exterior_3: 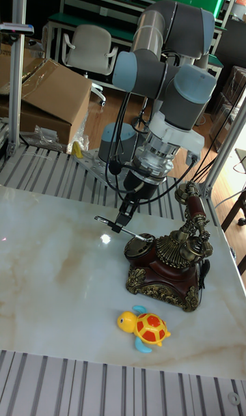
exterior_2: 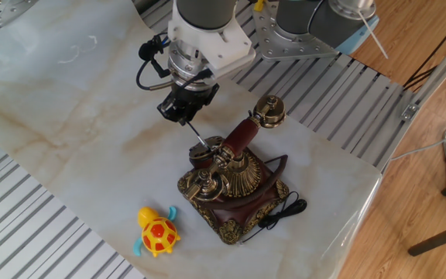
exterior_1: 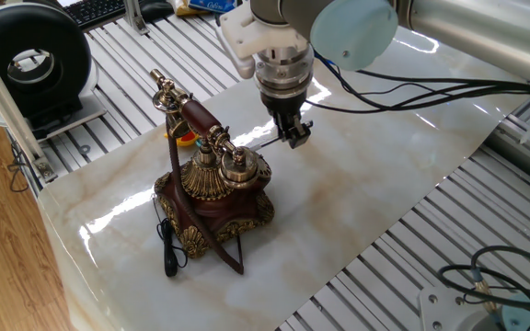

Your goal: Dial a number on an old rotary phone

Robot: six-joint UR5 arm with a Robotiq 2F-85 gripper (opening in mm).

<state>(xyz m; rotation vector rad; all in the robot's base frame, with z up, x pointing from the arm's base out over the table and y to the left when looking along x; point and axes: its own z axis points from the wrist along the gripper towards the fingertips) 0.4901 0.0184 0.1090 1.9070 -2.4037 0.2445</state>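
The old rotary phone (exterior_1: 214, 188) (exterior_2: 235, 186) (exterior_3: 167, 262) stands on the marble sheet, dark red-brown with brass filigree. Its handset (exterior_1: 191, 115) (exterior_2: 242, 133) rests across the tall cradle. My gripper (exterior_1: 294, 135) (exterior_2: 178, 112) (exterior_3: 126, 219) hangs just beside the phone's dial side, shut on a slim black-and-silver pen (exterior_1: 263, 145) (exterior_2: 197, 136) (exterior_3: 113, 225). The pen slants down to the dial face, where its tip sits. The dial's holes are too small to make out. A black cord (exterior_1: 168, 248) (exterior_2: 281, 211) trails off the phone's base.
A yellow and orange toy turtle (exterior_2: 157, 232) (exterior_3: 147, 328) lies on the marble near the phone. The marble sheet (exterior_1: 366, 184) rests on a slatted metal table. A black round device (exterior_1: 30, 60) stands off the sheet, and robot cables (exterior_1: 412, 92) run across the back.
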